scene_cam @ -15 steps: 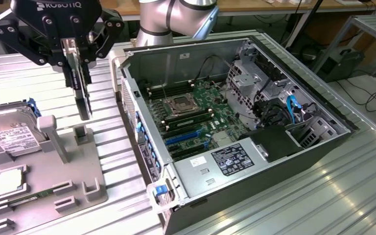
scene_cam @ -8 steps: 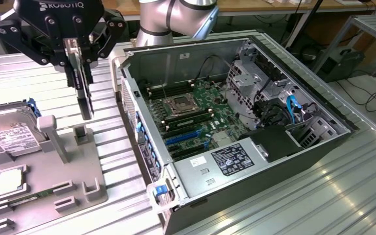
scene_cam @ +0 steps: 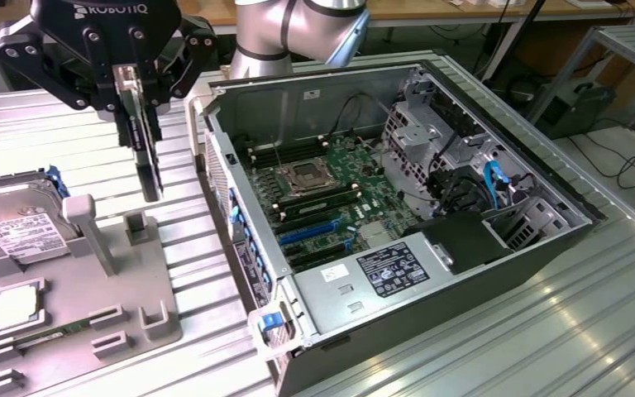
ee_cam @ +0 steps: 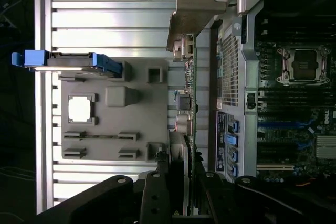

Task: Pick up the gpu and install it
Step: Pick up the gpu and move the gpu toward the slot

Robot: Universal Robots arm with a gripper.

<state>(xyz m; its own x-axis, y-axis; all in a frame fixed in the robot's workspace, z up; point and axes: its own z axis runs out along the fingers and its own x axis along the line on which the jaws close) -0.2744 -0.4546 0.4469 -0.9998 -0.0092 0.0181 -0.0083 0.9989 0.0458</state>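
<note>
While the gripper (scene_cam: 133, 116) clamped the gpu (scene_cam: 150, 174) by its upper edge, jaws narrow on the thin card, the card hung upright over the grey fixture tray (scene_cam: 108, 306), just beside the open PC case (scene_cam: 329, 70) and apart from the mobo (scene_cam: 334, 194). The bracket (ee_cam: 191, 14) sat at the end away from the gripper. Judgement: the carry wanted a vertical card, no swing, and bracket kept off the case wall.
</note>
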